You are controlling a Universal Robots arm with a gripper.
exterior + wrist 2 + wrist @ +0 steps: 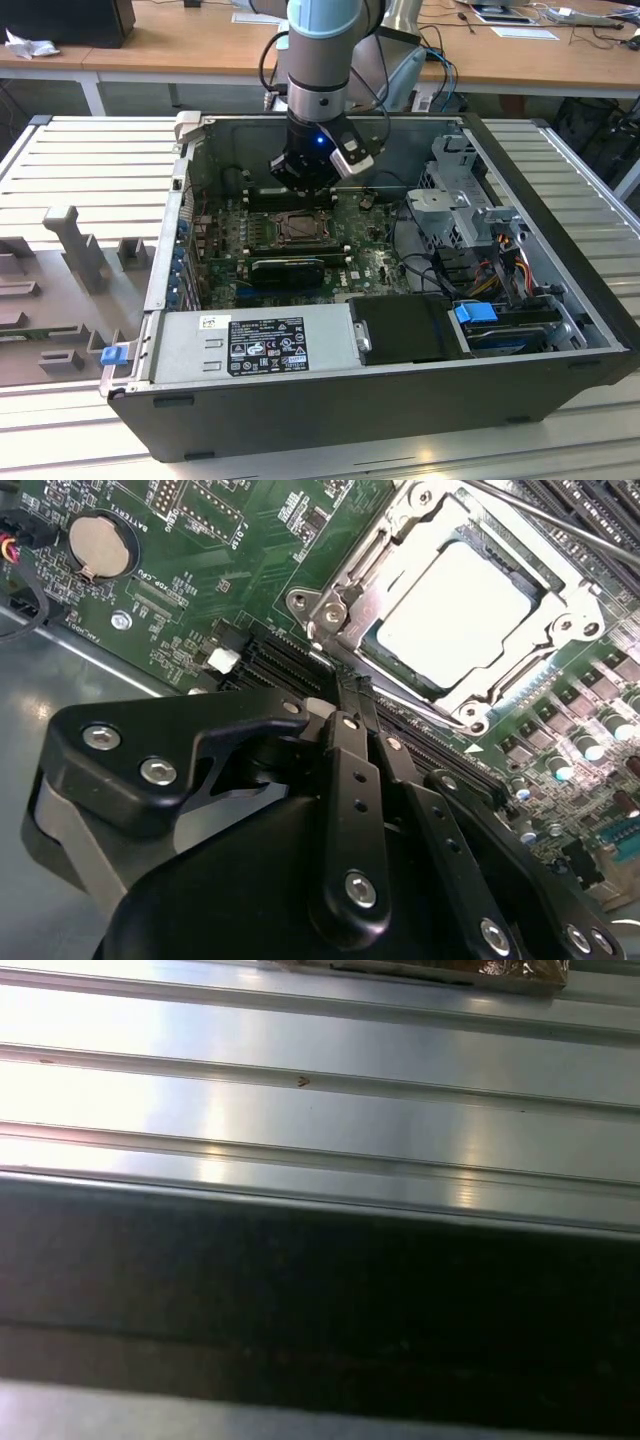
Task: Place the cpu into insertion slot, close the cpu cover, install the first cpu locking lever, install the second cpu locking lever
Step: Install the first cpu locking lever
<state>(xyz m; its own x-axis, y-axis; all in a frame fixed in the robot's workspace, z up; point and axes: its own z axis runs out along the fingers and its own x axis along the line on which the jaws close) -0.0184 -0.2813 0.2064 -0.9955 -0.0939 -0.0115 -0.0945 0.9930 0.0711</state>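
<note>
In the second wrist view the cpu [455,600] lies flat in the insertion slot [330,610], its pale face showing through the window of the cpu cover [575,605], which lies down over it. A thin wire lever [560,520] runs along the socket's far side. My gripper [352,692] is shut, its black fingers pressed together, with the tips at the socket's near corner beside the memory slots. I cannot tell whether the tips touch a lever. In the exterior view the gripper [305,185] hangs just behind the socket [298,228] inside the open computer case.
Black memory slots [265,660] and a coin battery [100,545] flank the socket. The case holds a power supply [250,345] in front, a drive cage [470,210] and cables at the exterior view's right. The case stands on a ribbed metal table [320,1060].
</note>
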